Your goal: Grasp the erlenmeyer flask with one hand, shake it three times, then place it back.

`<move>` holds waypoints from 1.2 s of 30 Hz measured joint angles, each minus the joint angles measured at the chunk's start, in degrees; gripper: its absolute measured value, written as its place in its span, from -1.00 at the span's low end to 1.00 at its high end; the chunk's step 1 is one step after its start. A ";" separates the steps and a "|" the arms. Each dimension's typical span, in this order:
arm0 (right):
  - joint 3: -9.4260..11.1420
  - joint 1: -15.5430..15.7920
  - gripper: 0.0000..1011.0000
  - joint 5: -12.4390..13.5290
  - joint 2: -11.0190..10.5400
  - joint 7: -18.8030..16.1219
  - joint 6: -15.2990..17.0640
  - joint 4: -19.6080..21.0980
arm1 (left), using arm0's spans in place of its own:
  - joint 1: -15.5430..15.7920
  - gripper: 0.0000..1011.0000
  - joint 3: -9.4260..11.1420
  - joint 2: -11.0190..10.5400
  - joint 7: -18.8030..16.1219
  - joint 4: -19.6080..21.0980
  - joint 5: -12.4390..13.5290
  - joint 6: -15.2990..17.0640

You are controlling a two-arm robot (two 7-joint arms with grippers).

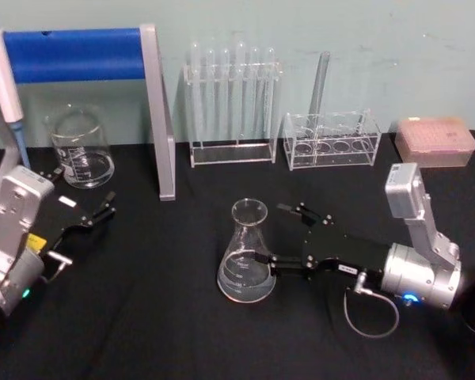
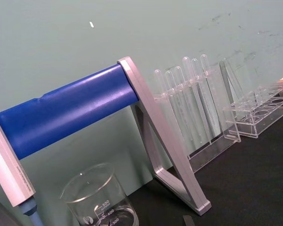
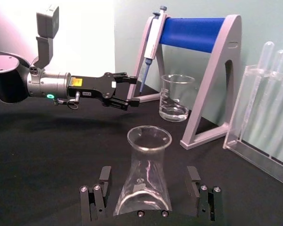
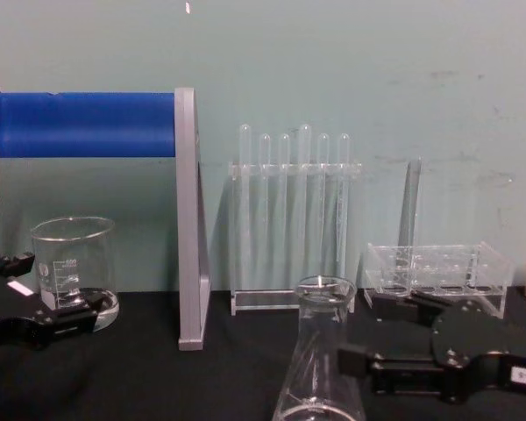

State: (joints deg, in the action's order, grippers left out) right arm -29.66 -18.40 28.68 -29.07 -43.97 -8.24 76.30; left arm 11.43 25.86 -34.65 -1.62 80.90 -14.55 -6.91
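Note:
The erlenmeyer flask is clear glass and stands upright on the black table, near the middle. My right gripper reaches in from the right and is open. One of its fingers is on each side of the flask's upper body. In the right wrist view the flask sits between the two black fingers with a gap on each side. The chest view shows the flask low in the middle with the right gripper beside it. My left gripper hovers open at the left, away from the flask.
A glass beaker stands at the back left under a blue-barred stand that holds a pipette. A test tube rack, a low clear rack and a pink tip box line the back.

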 joint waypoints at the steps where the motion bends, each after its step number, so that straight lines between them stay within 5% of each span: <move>1: -0.17 -0.28 0.98 -0.02 0.20 -0.14 -0.03 -0.29 | 0.00 0.98 0.00 0.00 0.00 0.00 0.00 0.00; 22: -3.16 -4.94 0.98 -0.65 4.67 -0.10 0.21 -5.58 | 0.00 0.98 0.00 0.00 0.00 0.00 0.00 0.00; 36: -3.42 -5.41 0.98 -1.06 5.34 0.86 0.54 -6.37 | 0.00 0.98 0.00 0.00 0.00 0.00 0.00 0.00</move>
State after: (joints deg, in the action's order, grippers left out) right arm -33.08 -23.81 27.62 -23.73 -43.11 -7.70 69.93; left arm 11.43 25.86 -34.65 -1.62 80.90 -14.54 -6.91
